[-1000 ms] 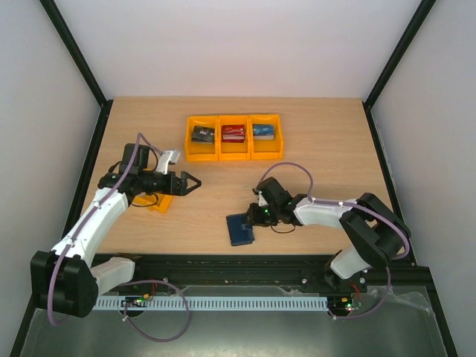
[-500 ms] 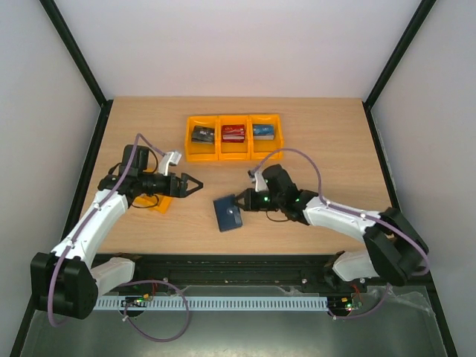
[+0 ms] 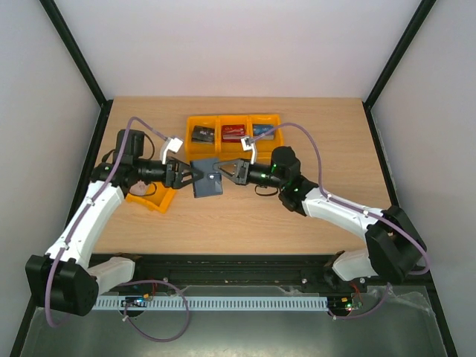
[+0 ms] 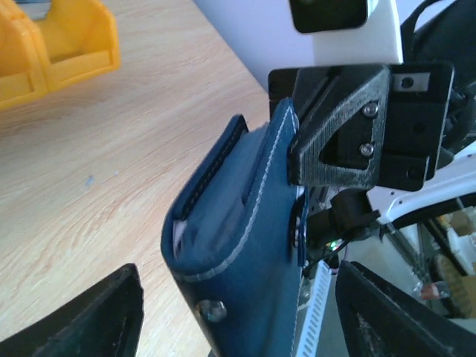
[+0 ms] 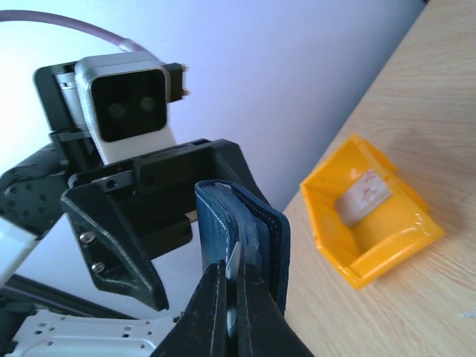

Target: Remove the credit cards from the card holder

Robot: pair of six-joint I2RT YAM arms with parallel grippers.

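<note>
Robot test cell in a laboratory.
Closed in by plain white walls (image 3: 245,44) and black frame bars (image 3: 74,52). Fitted with a light wooden table (image 3: 327,141), a left arm (image 3: 89,216) and a right arm (image 3: 342,212) bolted to a black rail (image 3: 245,265) at the near edge, a camera (image 5: 126,100) on each wrist, loose purple cable (image 5: 33,15) and a row of orange bins (image 3: 234,155).

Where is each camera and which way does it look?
Top: high behind the arms, looking down at the table; both arms show, and the left tool and right tool meet at the holder.
Left wrist: on the left arm, looking along its open fingers at the holder, with the right tool behind.
Right wrist: on the right arm, looking along its shut fingers at the holder, the left tool and a bin.
Shared: all three see the holder.
</note>
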